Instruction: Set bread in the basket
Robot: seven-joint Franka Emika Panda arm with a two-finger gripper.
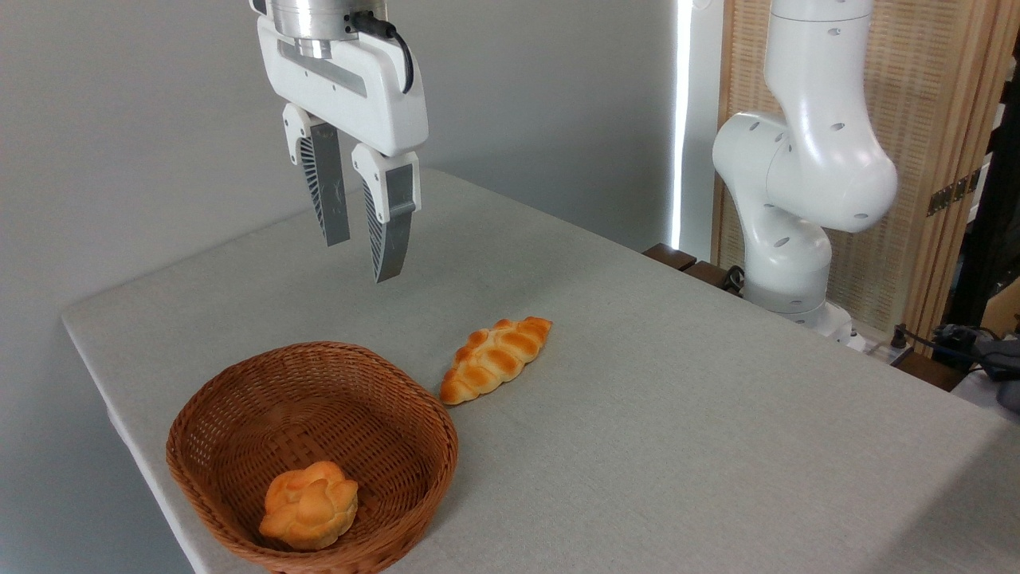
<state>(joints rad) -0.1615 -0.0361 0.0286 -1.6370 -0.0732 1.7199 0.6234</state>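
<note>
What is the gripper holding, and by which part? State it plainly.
Nothing. The gripper hangs above the table with its jaws apart and empty. The braided loaf lies on the tablecloth beside the wicker basket.

Bread point(496, 359) lies just right of basket point(239, 391) holding bun point(309, 505).

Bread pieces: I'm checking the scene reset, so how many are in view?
2. A braided loaf lies on the table just right of the basket; a round bun sits inside the basket. None looks hidden.
</note>
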